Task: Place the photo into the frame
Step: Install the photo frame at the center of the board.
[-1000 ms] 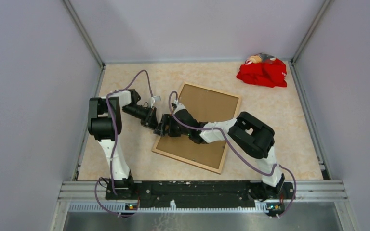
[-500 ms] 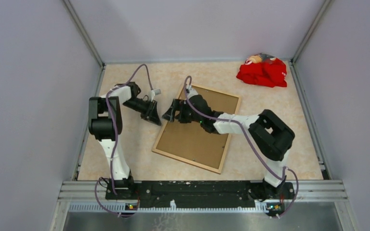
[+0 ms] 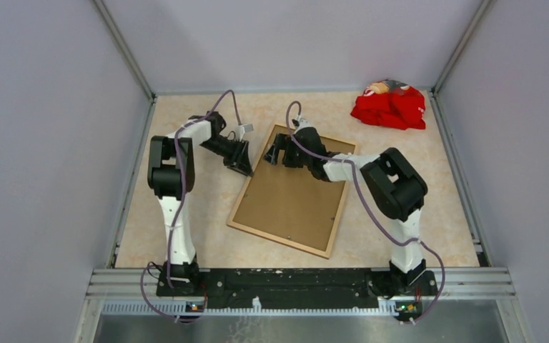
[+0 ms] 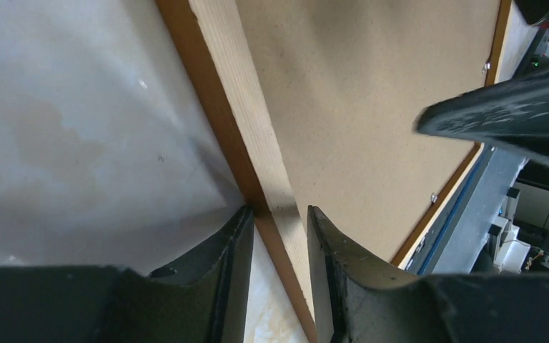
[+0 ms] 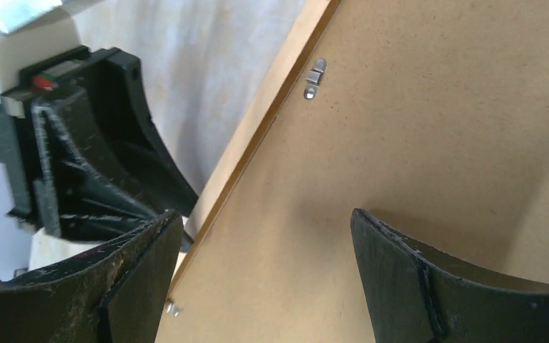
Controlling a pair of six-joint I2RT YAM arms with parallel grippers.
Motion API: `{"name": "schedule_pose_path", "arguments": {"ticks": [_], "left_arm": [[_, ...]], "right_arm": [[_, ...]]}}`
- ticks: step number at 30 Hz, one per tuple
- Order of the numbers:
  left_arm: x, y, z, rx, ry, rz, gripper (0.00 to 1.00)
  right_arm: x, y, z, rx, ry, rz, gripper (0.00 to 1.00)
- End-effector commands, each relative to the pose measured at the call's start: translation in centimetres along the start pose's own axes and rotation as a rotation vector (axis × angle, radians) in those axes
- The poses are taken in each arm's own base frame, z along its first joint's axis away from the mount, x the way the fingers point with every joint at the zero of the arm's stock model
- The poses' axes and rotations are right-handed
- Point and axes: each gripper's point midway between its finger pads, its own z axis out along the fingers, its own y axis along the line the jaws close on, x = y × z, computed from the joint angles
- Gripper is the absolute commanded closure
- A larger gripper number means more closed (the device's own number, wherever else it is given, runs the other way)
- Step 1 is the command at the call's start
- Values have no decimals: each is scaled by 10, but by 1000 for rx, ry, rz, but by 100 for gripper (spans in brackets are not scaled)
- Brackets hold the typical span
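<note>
The frame lies back up in the middle of the table, its pale wood rail round a plain brown backing board. The photo is hidden. My left gripper is at the frame's left rail about halfway along it. Its fingers stand apart astride that rail, so it is open. My right gripper hovers over the board's far left corner, wide open with nothing between its fingers. Small metal tabs line the rail's inner edge.
A crumpled red cloth lies at the far right corner of the table. Grey walls close in the left, right and far sides. The two grippers face each other closely across the frame's left rail.
Both grippers have moved away from me along the frame's left rail toward its far corner. The left jaws have opened from shut, and the right jaws have opened wider. The frame has stayed put.
</note>
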Motion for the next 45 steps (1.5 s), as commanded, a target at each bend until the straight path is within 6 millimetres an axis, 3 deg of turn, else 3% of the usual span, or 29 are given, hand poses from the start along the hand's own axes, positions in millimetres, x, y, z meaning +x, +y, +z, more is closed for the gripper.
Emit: {"name": "schedule_pose_path", "arguments": {"ticks": [1, 7, 14, 45], "left_arm": [[-20, 0, 1, -18, -35, -8, 61], [-14, 4, 7, -10, -19, -26, 75], [1, -1, 10, 11, -11, -39, 79], [4, 1, 16, 1, -2, -29, 84]], "right_arm": [[-17, 7, 19, -56, -29, -27, 13], [-20, -2, 44, -71, -24, -4, 13], [-24, -11, 61, -74, -24, 9, 14], [-9, -6, 76, -156, 32, 59, 20]]}}
